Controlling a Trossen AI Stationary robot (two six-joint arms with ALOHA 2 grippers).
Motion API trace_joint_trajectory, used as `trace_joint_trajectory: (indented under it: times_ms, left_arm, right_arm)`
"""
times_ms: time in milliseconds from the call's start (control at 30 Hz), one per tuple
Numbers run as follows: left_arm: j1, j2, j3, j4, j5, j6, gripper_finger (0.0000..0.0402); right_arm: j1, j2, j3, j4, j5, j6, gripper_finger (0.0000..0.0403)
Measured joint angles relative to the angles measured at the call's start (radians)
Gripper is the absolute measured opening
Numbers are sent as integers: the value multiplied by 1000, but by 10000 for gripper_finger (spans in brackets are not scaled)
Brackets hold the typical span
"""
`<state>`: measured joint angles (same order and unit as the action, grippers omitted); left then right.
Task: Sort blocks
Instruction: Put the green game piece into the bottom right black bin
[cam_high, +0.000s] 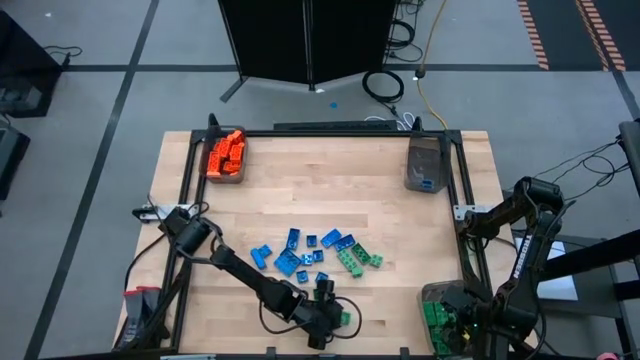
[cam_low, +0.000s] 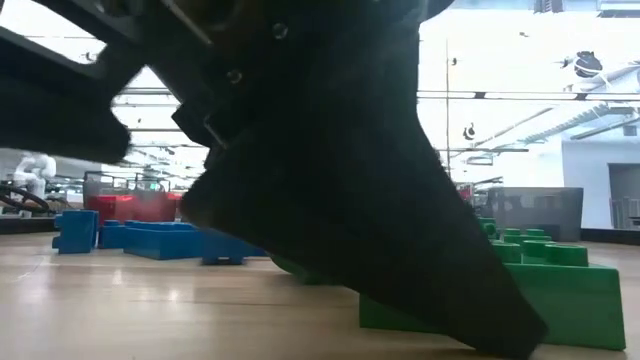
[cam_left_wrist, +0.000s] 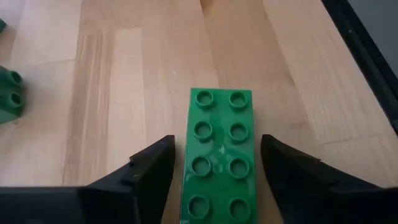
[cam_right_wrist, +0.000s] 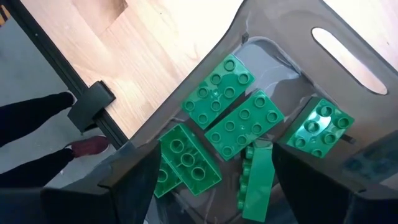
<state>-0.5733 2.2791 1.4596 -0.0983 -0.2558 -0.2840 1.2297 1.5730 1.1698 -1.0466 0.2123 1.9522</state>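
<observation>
Straddling a long green brick (cam_left_wrist: 219, 155) near the table's (cam_high: 400, 215) front edge, the left gripper (cam_left_wrist: 214, 171) has fingers apart, one each side. Closing squarely on its long sides should prevent twisting. The right gripper (cam_right_wrist: 214, 186) hangs spread above the green bin (cam_right_wrist: 267, 37).

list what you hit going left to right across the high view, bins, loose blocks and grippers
orange-filled bin → blue blocks → left gripper, open around a green brick → loose green blocks → bin with blue blocks → green-filled bin → right gripper
</observation>
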Motion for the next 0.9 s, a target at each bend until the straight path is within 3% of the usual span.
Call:
trace_joint_trajectory:
  times_ms: [233, 433, 600, 767, 900]
  left_arm:
    - [-5, 1, -4, -8, 2, 0, 131]
    - [-4, -4, -5, -8, 4, -28, 131]
    - [5, -61, -14, -21, -27, -44, 131]
    - [35, -164, -19, -30, -142, -44, 131]
    - [46, -260, -13, 24, -237, -27, 131]
  right_arm:
    - [0, 0, 0, 0, 0, 0, 302]
    - [0, 0, 0, 2, 49, -1, 302]
    - [-1, 0, 0, 36, 296, -27, 302]
    - [-25, 0, 0, 53, 597, -58, 302]
    - [-69, -1, 0, 93, 749, -128, 302]
